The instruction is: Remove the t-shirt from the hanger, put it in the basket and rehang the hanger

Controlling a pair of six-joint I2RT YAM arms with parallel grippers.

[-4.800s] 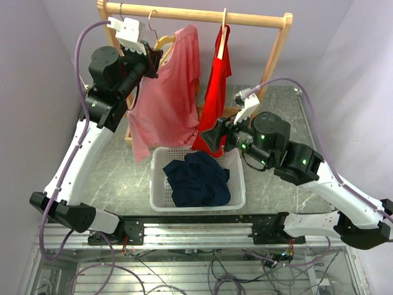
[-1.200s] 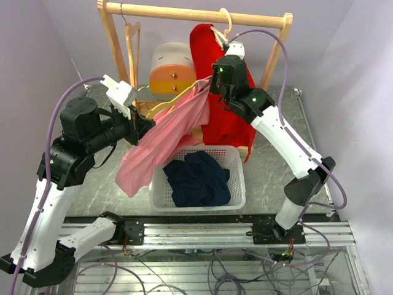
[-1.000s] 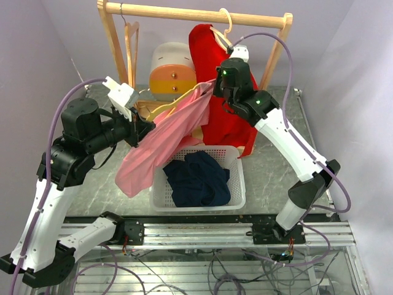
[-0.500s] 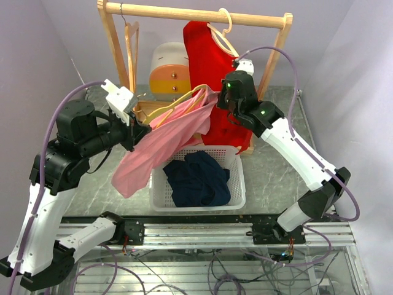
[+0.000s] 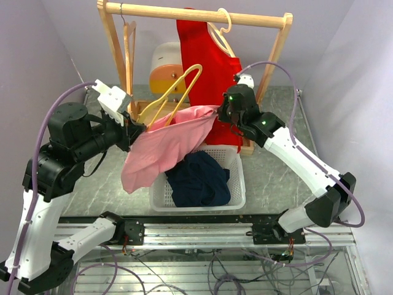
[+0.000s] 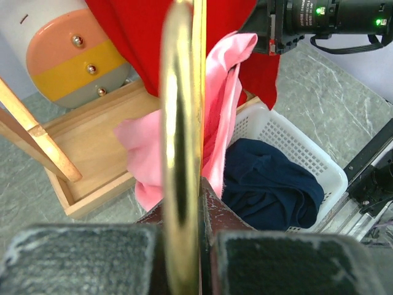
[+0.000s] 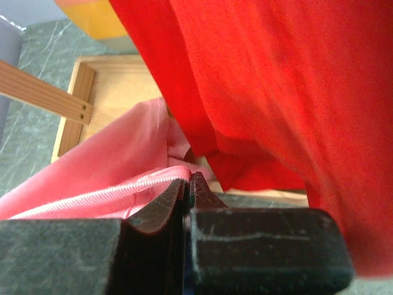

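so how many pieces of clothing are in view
3: a pink t-shirt pinched by the right gripper, a red t-shirt hanging on the wooden rail, and a dark navy garment in the white plastic basket; more may be hidden beneath it.

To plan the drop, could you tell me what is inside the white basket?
A crumpled navy garment lies in the white basket. The pink t-shirt drapes across its far left corner, hiding that part.

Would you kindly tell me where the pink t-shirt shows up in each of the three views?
Top external: pink t-shirt at centre, above the white basket.
Left wrist: centre, behind the yellow hanger.
Right wrist: lower left.
Shared landmark: the red garment.
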